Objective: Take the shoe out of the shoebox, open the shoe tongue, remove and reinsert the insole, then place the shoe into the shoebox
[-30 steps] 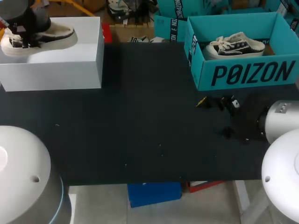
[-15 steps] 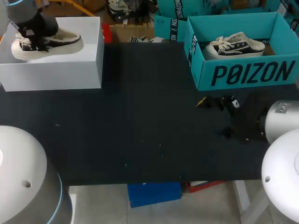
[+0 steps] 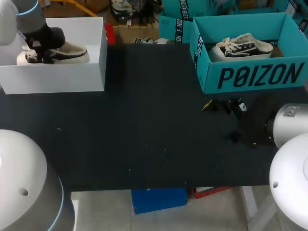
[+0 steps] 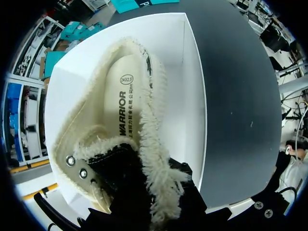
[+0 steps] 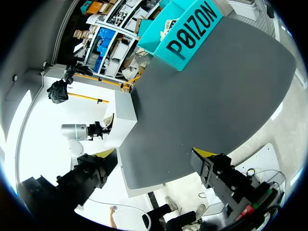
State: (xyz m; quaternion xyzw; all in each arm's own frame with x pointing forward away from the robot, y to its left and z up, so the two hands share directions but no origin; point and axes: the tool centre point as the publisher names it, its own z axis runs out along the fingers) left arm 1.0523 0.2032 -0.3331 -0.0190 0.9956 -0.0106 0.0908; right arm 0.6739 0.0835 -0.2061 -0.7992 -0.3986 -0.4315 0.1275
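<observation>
The shoe (image 3: 60,54) has sunk into the white shoebox (image 3: 72,79), clamped by left gripper (image 3: 39,47); right gripper (image 5: 154,154) gapes wide.

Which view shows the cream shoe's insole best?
The left wrist view: it looks straight into the shoe at the insole. The head view shows only the shoe's side; the right wrist view shows it tiny and far off.

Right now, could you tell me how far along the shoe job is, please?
Looks done: the pale printed insole lies inside the cream fleece-lined shoe. In hand: the left gripper holds that shoe within the white cardboard shoebox; whether it rests on the floor is unclear. Left: release and withdraw. The right gripper hangs open above the black table.
</observation>
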